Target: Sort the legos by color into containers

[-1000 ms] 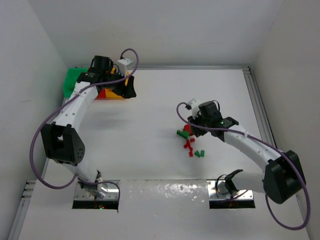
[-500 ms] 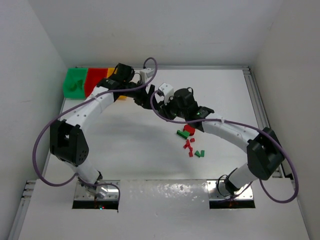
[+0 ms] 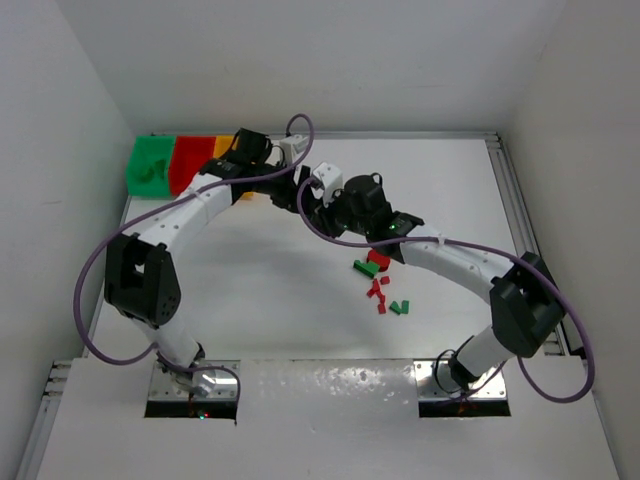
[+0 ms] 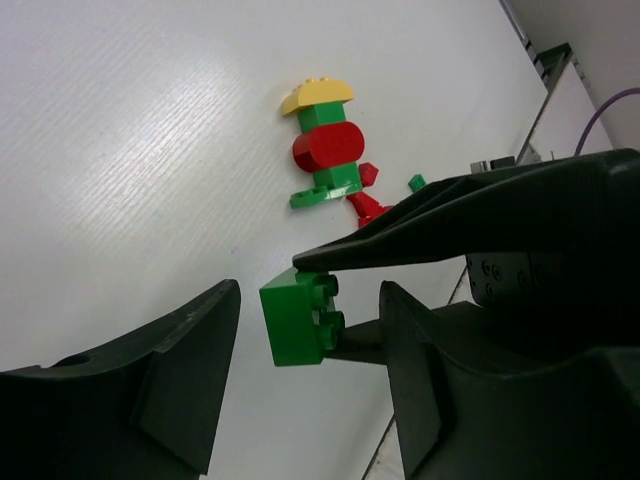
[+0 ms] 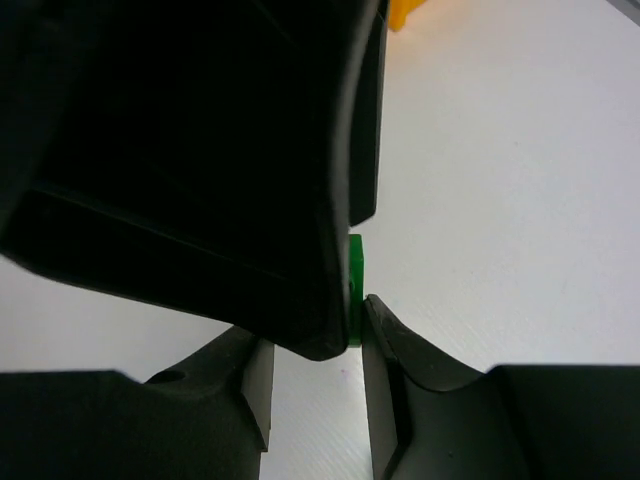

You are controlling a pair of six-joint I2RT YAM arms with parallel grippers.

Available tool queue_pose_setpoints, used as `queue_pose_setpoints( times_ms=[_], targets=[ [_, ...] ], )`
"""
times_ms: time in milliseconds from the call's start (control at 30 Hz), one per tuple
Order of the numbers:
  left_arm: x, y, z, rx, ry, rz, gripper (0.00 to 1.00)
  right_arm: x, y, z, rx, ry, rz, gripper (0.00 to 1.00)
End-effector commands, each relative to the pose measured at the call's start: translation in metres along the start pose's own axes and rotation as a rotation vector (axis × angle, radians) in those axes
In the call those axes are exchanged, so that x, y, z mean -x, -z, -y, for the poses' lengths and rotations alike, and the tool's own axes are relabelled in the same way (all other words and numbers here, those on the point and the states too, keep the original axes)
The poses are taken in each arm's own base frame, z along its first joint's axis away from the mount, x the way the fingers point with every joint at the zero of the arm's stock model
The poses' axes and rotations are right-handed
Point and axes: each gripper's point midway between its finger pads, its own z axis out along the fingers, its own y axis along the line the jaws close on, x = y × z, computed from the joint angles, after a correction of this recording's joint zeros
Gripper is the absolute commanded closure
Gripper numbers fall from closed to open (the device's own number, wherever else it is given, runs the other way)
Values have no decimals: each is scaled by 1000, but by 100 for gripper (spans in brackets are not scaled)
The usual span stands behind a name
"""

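A green brick (image 4: 298, 322) hangs above the table with my right gripper (image 5: 318, 335) shut on it. In the right wrist view only a thin sliver of that brick (image 5: 355, 275) shows beside a dark finger of the other arm. My left gripper (image 4: 310, 300) is open, one finger on each side of the brick and apart from it. Both grippers meet over the table's back middle, left gripper (image 3: 290, 192) against right gripper (image 3: 312, 203). More legos (image 3: 380, 285) lie loose on the table. The containers, green (image 3: 150, 168), red (image 3: 190, 160) and yellow-orange (image 3: 222, 146), stand at the back left.
On the table lies a joined stack of yellow, green and red pieces (image 4: 325, 150), with small red (image 4: 365, 205) and green (image 4: 417, 183) bits beside it. A metal rail (image 3: 515, 210) runs along the right edge. A corner of the yellow-orange bin (image 5: 405, 12) shows.
My left gripper has swung from over the bins to mid-table. My right gripper has come up from the pile with the green brick and met it there.
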Motion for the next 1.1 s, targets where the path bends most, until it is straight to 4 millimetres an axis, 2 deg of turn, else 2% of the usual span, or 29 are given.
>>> queue_pose_setpoints(
  times_ms=[0, 67, 167, 200, 267, 300, 367, 467, 567, 667, 700, 733, 767, 867, 1000, 1067],
  targets=[
    [-15, -12, 12, -80, 52, -52, 45, 66, 13, -1, -12, 16, 210, 100],
    [-24, -14, 19, -135, 85, -83, 46, 69, 16, 4, -41, 20, 228, 100],
    [-27, -13, 19, -134, 83, -91, 53, 70, 18, 11, -78, 32, 227, 100],
    [-26, -13, 18, -125, 75, -90, 61, 70, 17, 13, -85, 33, 225, 100],
    [-26, -11, 19, -128, 80, -92, 67, 70, 18, 14, -94, 30, 226, 100],
    [-26, -11, 20, -136, 80, -92, 75, 70, 18, 15, -99, 30, 226, 100],
    [-27, -10, 26, -164, 84, -97, 77, 70, 19, 17, -112, 23, 230, 100],
    [-26, -8, 28, -167, 83, -96, 92, 72, 19, 17, -113, 25, 236, 100],
    [-24, -8, 28, -166, 82, -91, 100, 73, 19, 17, -112, 14, 242, 100],
    [-25, -9, 29, -175, 85, -89, 100, 72, 18, 17, -113, 8, 243, 98],
    [-24, -9, 27, -170, 84, -87, 100, 70, 18, 17, -112, 7, 234, 85],
    [-23, -8, 26, -164, 76, -82, 100, 69, 17, 17, -113, 5, 227, 67],
    [-21, -8, 22, -138, 68, -75, 100, 66, 17, 20, -129, 0, 217, 40],
    [-15, -4, 3, -61, 68, -55, 100, 52, 19, 27, -176, -16, 181, 13],
    [-8, 11, -34, 22, 88, -25, 100, 44, 28, 31, -206, -12, 162, 2],
    [4, 27, -65, 86, 107, 8, 100, 45, 32, 33, -216, -11, 161, 1]
  ],
)
